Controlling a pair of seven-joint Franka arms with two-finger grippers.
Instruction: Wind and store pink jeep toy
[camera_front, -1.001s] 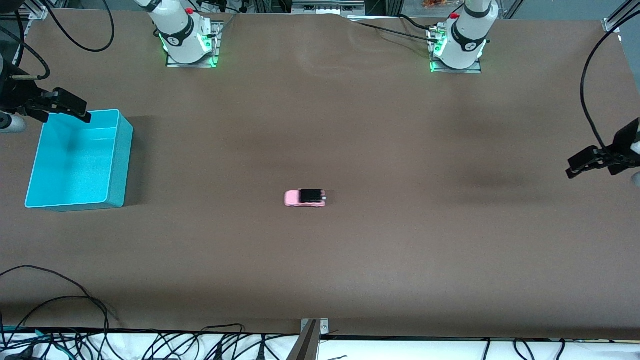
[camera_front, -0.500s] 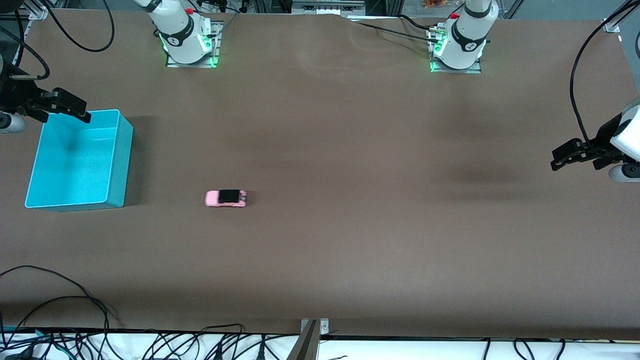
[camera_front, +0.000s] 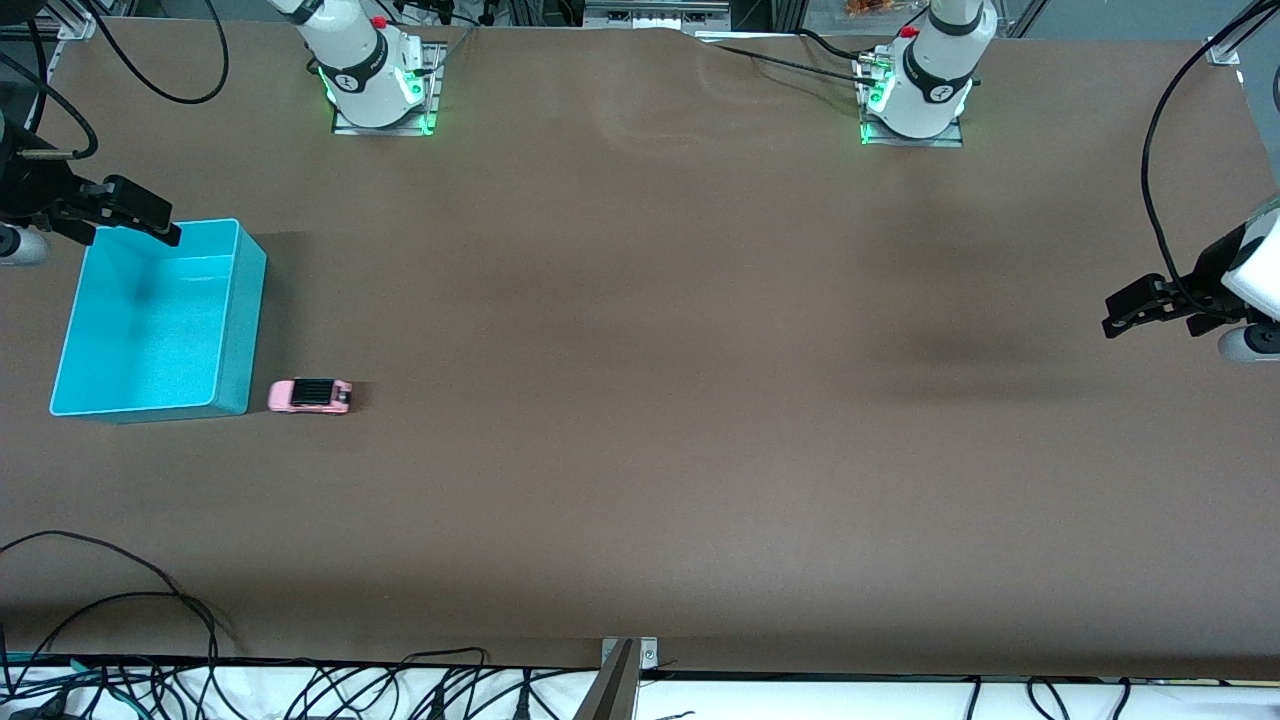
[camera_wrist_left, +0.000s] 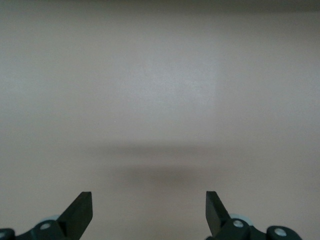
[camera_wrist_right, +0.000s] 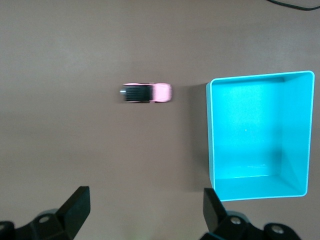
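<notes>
Pink jeep toy (camera_front: 310, 396) rolled up beside turquoise bin (camera_front: 240, 300); left hand (camera_front: 1120, 312), right hand (camera_front: 160, 222) both open.

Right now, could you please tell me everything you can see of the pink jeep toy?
The pink jeep toy is a tiny boxy car with a pale pink body, a black ribbed roof section and small dark wheels; it looks like plastic. It stands upright on its wheels on the brown table, just beside the turquoise bin at the right arm's end, by the bin's corner nearest the front camera, with a narrow gap between them. Its pink nose points at the bin. It looks slightly smeared in the right wrist view. Nothing grips it.
</notes>
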